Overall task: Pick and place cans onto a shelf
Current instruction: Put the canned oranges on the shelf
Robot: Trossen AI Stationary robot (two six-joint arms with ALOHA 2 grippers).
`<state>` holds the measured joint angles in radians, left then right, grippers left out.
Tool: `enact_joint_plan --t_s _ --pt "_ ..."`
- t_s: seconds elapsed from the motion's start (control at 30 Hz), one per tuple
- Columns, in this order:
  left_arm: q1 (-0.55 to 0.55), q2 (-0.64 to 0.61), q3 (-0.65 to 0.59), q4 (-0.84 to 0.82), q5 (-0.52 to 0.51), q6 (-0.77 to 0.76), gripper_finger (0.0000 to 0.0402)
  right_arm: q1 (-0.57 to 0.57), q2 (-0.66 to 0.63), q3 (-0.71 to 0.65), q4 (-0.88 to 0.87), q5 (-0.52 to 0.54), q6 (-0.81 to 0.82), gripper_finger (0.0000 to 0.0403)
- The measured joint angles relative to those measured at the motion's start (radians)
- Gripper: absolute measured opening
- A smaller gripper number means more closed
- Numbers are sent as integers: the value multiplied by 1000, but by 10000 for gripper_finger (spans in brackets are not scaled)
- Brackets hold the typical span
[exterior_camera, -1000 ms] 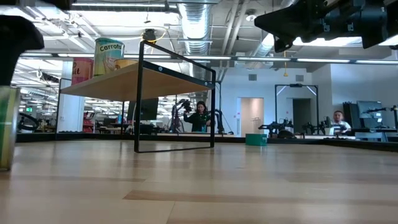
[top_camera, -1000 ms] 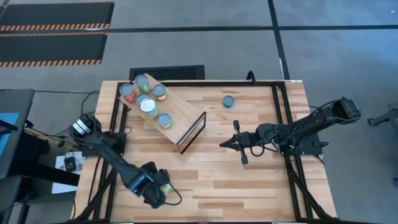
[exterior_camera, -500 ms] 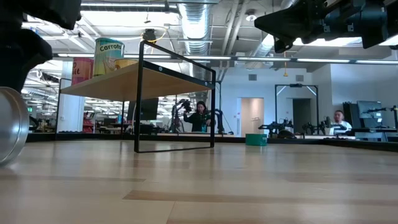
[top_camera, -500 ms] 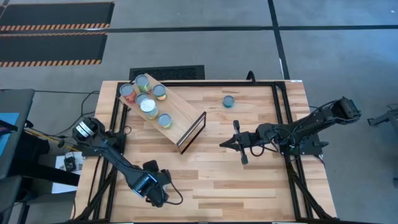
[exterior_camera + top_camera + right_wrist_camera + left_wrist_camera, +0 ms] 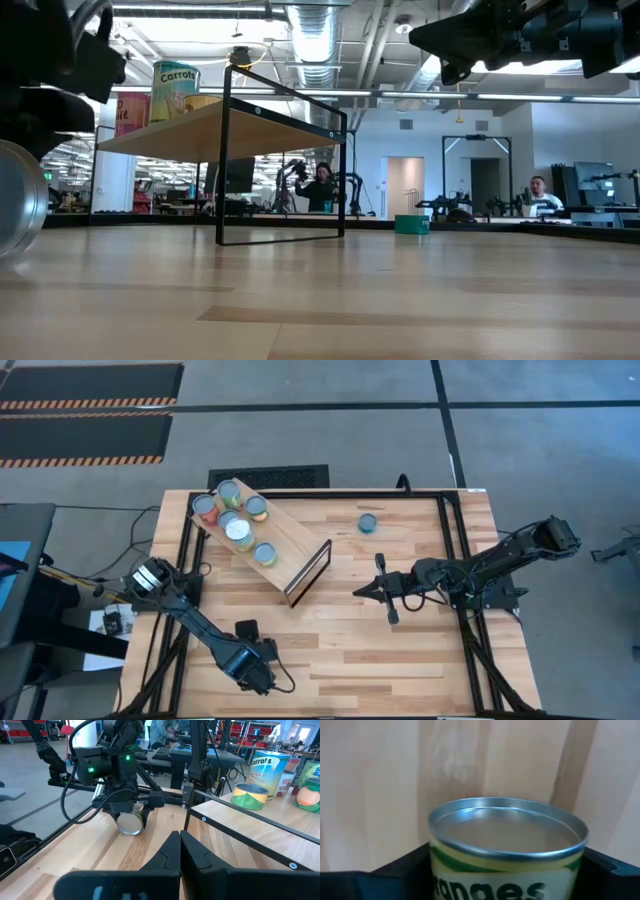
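Green-and-yellow "…anges" can (image 5: 506,854); "Carrots" can (image 5: 267,767) on shelf (image 5: 260,827).

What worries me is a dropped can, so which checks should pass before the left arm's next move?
1. Can centred in the left pincer: ok, by the left wrist view.
2. Can upright: not ok, it lies on its side by the low view.
3. Firm hold: cannot tell.
4. Free room on the shelf: ok, the end-panel third is bare.
5. Right pincer out of the way: probably ok, shut, waiting right of the shelf.
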<state>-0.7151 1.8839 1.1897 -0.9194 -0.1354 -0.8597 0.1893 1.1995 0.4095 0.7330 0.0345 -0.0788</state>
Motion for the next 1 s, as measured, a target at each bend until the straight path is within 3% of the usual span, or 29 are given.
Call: enact_joint_plan --t_s 0.07,0.2,0.4,0.53,0.67,0.87,1.0 --pt "-4 -19 -2 -11 -20 0 275 0 0 0 0 0 0 13" --pt "-14 -82 -2 9 -105 -2 271 0 0 0 0 0 0 13" --pt "-51 -180 -2 207 -344 46 271 0 0 0 0 0 0 13" --pt "-61 -189 -34 432 -450 141 271 0 0 0 0 0 0 13" --pt "-51 -188 -145 765 -505 253 273 0 0 0 0 0 0 13" --pt "-20 -188 -326 1222 -506 395 275 0 0 0 0 0 0 13" --pt "0 -188 -414 1386 -528 444 275 0 0 0 0 0 0 13"
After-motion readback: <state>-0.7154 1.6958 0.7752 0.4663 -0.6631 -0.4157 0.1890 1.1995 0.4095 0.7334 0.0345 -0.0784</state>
